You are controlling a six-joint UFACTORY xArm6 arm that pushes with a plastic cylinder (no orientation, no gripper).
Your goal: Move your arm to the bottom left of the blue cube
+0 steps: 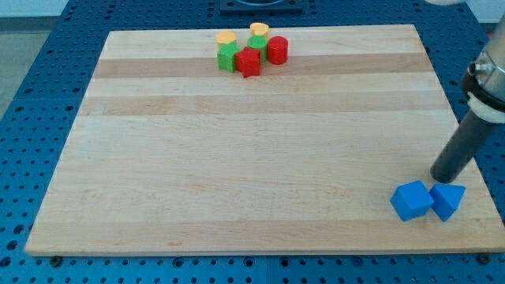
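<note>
The blue cube (411,199) lies near the board's bottom right corner. A second blue block (447,200), wedge-like in shape, touches its right side. My tip (442,178) is at the end of the dark rod, just above and between the two blue blocks, up and to the right of the cube. The rod slants up to the view's right edge.
A cluster sits at the top middle of the wooden board (237,150): a red cylinder (277,50), a red block (248,61), a green block (229,56), another green block (258,42), and two yellow pieces (227,37) (259,29).
</note>
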